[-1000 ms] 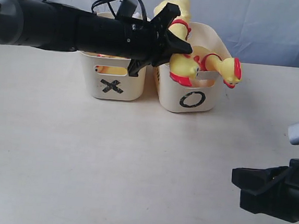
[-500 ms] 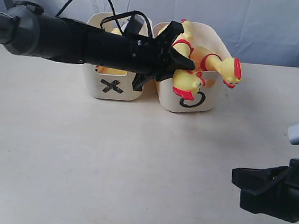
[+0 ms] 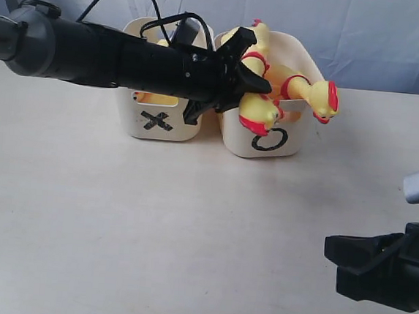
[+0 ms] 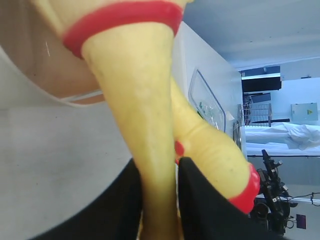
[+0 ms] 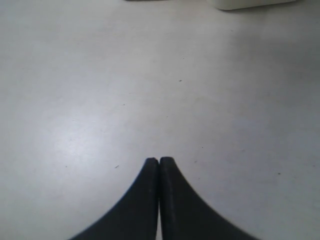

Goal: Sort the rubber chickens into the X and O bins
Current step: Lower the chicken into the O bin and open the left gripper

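While the left gripper (image 3: 249, 61) opens around a rubber chicken (image 3: 256, 111), the toy hangs head-down over the front rim of the O bin (image 3: 270, 140). The right gripper (image 5: 159, 164) sits clenched over the table (image 3: 152, 225), well apart from that bin.

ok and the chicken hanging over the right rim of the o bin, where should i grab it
Grip that chicken on its slim neck, between the red collar and the head, where it pokes out past the O bin's rim. Come from above on the bin's right, jaws across the neck: that stretch is narrow, exposed and lies nearly level.
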`<action>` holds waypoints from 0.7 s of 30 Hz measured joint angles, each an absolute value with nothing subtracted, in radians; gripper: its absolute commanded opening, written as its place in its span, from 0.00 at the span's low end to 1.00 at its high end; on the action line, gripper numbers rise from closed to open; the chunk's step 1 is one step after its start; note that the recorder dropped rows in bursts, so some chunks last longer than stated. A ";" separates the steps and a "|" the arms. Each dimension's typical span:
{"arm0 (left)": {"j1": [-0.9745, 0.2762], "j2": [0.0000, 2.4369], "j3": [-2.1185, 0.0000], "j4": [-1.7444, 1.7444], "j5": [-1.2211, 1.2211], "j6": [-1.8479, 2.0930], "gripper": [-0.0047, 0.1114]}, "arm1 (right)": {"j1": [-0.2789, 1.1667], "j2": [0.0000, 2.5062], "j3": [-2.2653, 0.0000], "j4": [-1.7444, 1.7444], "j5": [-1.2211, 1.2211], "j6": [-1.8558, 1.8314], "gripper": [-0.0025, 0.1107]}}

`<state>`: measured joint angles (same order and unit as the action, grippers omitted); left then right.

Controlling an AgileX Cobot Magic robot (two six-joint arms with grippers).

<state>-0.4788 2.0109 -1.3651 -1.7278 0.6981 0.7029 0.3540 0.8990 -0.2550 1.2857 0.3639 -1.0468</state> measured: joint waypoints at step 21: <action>-0.479 2.011 -1.381 -1.728 0.703 0.685 0.60 | 0.354 0.899 -0.255 1.288 0.368 -1.054 0.02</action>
<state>-0.4788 2.0109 -1.3811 -1.7278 0.7028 0.6850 0.3540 0.8990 -0.2550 1.2876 0.3676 -1.0542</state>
